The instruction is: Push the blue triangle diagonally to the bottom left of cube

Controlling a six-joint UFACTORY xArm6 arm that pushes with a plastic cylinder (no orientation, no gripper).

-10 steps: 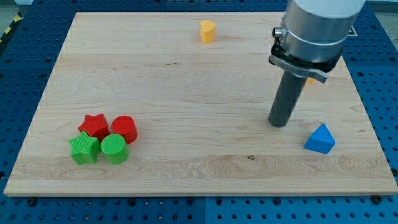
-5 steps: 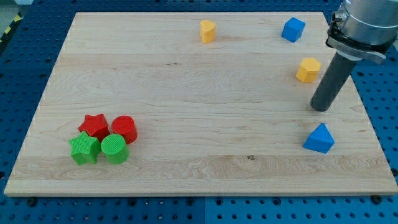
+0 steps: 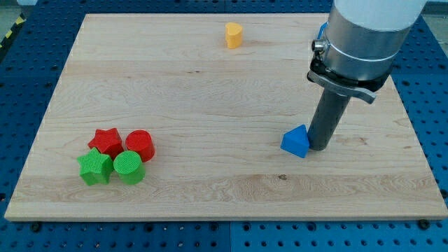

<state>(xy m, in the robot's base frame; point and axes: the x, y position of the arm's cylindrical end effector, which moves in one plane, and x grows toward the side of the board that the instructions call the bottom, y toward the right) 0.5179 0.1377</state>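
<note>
Blue triangle: the small blue triangular plastic block [image 3: 295, 142] lies on the light wooden board [image 3: 210, 91], right of centre and low in the view, well apart from every other block.
My tip: the lower end of the straight dark rod [image 3: 316, 146] rests on the board touching the triangle's right flank; it carries no jaws, so there is nothing to part or clamp, only a blunt end for pushing.
Cube: a sliver of blue [image 3: 323, 29] shows at the arm housing's left edge near the view's top; I judge it to be the cube, mostly hidden.
Handling: the triangle looks light, rigid and smooth-based, so it should slide readily and may spin if struck off-centre; a flat face, not a corner, is the place to push.
Pointing: its apex stands up and slightly toward the view's top; the base is squat, with no clear long axis.
Others: a yellow block [image 3: 234, 34] near the top; red star [image 3: 106, 141], red cylinder [image 3: 139, 145], green star [image 3: 94, 167] and green cylinder [image 3: 129, 167] clustered bottom left.
</note>
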